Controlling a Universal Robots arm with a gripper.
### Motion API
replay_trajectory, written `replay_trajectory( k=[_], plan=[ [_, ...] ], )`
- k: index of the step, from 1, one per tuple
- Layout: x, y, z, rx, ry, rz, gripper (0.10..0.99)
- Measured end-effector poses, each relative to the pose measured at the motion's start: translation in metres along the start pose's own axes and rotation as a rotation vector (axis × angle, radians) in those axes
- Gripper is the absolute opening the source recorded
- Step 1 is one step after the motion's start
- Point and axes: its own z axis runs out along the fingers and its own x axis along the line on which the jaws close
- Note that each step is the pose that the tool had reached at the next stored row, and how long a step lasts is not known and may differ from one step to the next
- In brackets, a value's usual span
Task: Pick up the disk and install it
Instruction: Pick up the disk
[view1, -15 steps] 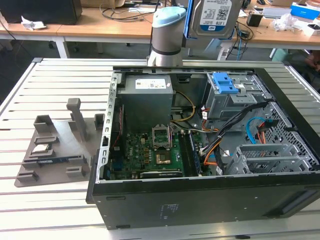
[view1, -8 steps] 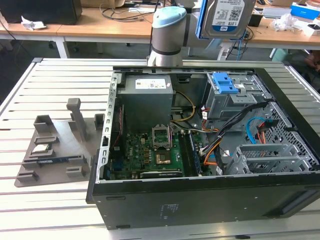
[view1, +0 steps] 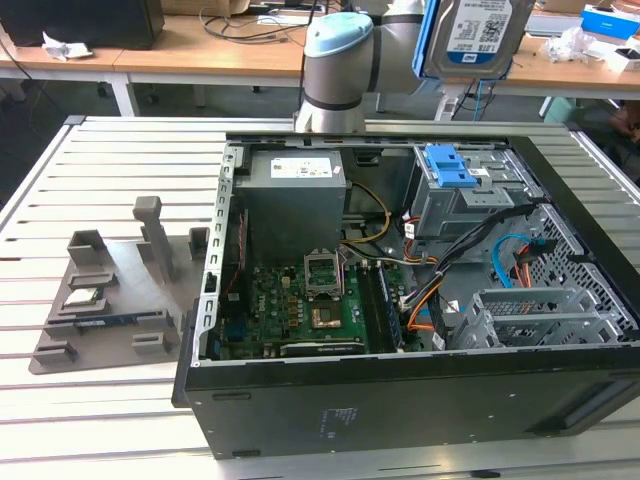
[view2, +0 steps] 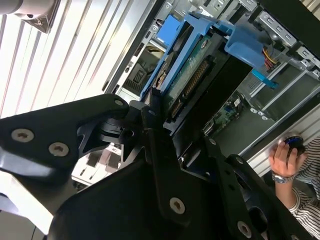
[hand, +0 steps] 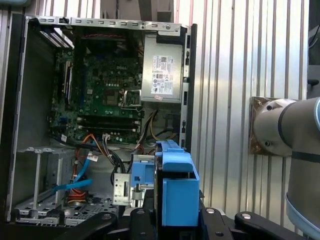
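Blue-framed and silver, the disk (view1: 478, 35) is gripped fast in the claw (view2: 159, 111) and held well above the open computer case (view1: 380, 405) on the counter (view1: 110, 150). The pick-up is judged done, the install not yet. Alignment with the drive cage (view1: 438, 208) is called for.

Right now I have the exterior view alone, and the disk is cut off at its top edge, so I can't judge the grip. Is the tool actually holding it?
Observer: Yes. In the second wrist view the tool is shut on one end of the disk.
Operator: Is anyone close by?
Observer: Yes. That same view shows a hand wearing a watch, resting on a small dark object.
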Motion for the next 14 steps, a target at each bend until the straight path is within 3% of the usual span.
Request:
replay_trajectory(
  k=[10,14],
  plan=[
    [0.0015,-0.0252,-0.0017,0.000,0.0001,0.000,0.369],
    [0.0025,-0.0401,-0.0027,0.000,0.0001,0.000,0.369]
  ],
)
